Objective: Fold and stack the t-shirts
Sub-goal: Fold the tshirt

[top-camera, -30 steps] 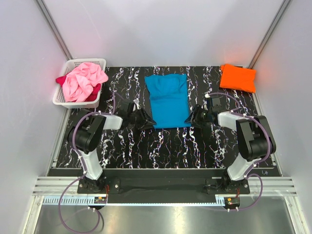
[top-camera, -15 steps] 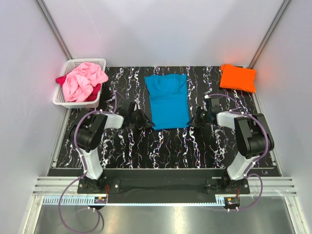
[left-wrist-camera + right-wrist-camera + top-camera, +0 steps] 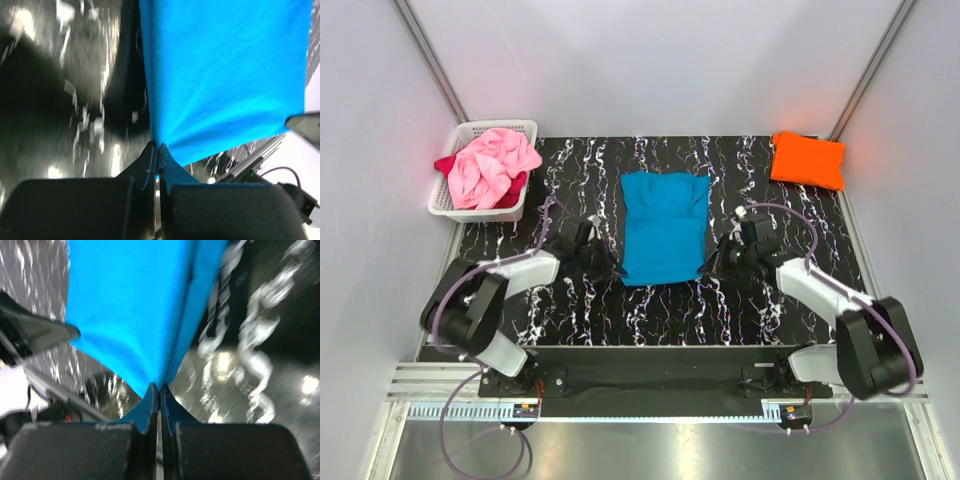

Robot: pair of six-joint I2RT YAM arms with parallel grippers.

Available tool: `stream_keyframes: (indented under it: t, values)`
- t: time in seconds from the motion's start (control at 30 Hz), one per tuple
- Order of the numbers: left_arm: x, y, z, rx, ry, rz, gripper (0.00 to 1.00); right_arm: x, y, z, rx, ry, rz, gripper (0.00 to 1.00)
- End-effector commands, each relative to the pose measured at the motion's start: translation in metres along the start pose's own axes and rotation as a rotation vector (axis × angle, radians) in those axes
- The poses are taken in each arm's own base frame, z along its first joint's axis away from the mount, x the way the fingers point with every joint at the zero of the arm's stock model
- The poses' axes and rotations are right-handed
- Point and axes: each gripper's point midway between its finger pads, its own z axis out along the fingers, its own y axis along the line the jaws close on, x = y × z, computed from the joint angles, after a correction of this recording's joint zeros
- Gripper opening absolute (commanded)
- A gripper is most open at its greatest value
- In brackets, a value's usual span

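The turquoise blue soft cloth t-shirt [image 3: 665,225] lies as a narrow folded oblong in the middle of the black white-veined marbled table [image 3: 620,310], its near end a little narrower than its far end. Its two near corners are pinched. The left gripper [image 3: 616,269] has its jaws pressed together on the near left corner, and the right gripper [image 3: 706,264] is closed the same way on the near right corner (both wrist views show blue cloth running straight into the closed fingertips).

From above, only the fingertips touch those corners. In the wrist views the table is smeared and the far end of the shirt is cut off.

The folded bright orange t-shirt [image 3: 807,160] sits well apart at the far right corner. The crumpled light pink t-shirt [image 3: 492,165] fills the white plastic lattice basket [image 3: 470,210] at the far left, with the dark red t-shirt [image 3: 444,163] mostly buried under it.

A second ago both grippers stood open beside the shirt. Since then the shirt has slid toward the arm bases.
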Motion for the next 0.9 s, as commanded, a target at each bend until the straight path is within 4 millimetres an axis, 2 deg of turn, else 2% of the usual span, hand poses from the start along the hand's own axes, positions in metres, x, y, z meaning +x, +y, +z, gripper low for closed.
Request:
stream_keyframes:
  t: [0.0,0.07,0.1,0.13,0.2,0.23,0.4,0.43,0.5,0.63,0.73,0.77,0.83,0.87]
  values:
    - [0.006,0.002,-0.031,-0.034,-0.07,0.06,0.0,0.029,0.007,-0.014,0.037,0.02,-0.006,0.0]
    - [0.011,-0.002,-0.042,-0.025,-0.09,0.081,0.0,0.044,0.015,-0.022,0.02,0.028,-0.03,0.0]
    - [0.021,0.001,-0.047,-0.039,-0.076,0.087,0.0,0.048,0.015,-0.024,0.028,0.023,-0.013,0.0]
    - [0.019,-0.008,-0.06,-0.02,-0.119,0.11,0.0,0.054,0.015,-0.029,0.023,0.022,-0.012,0.0]
    - [0.031,-0.007,-0.07,-0.033,-0.111,0.123,0.0,0.065,0.014,-0.035,0.032,0.033,0.007,0.0]
    - [0.03,-0.013,-0.079,-0.02,-0.143,0.135,0.0,0.069,0.017,-0.042,0.016,0.019,0.0,0.0]
    - [0.043,-0.018,-0.095,-0.011,-0.145,0.15,0.0,0.079,0.007,-0.063,0.06,0.004,0.01,0.0]
    - [0.043,-0.019,-0.097,-0.009,-0.15,0.153,0.0,0.075,0.013,-0.071,0.041,-0.022,-0.001,0.0]
    - [0.041,-0.023,-0.1,-0.009,-0.161,0.16,0.0,0.07,0.012,-0.078,0.056,-0.052,-0.017,0.0]
    - [0.03,-0.029,-0.104,-0.034,-0.192,0.167,0.0,0.045,0.026,-0.092,0.078,-0.124,-0.073,0.0]
    - [0.012,-0.034,-0.108,-0.084,-0.251,0.167,0.0,0.023,0.028,-0.092,0.131,-0.18,-0.117,0.0]
    - [0.004,-0.041,-0.112,-0.089,-0.271,0.171,0.0,0.013,0.025,-0.091,0.167,-0.213,-0.135,0.0]
    - [-0.009,-0.043,-0.11,-0.13,-0.299,0.172,0.0,-0.006,0.024,-0.087,0.213,-0.258,-0.17,0.0]
    - [-0.018,-0.055,-0.114,-0.117,-0.32,0.183,0.0,-0.014,0.024,-0.085,0.235,-0.279,-0.195,0.0]
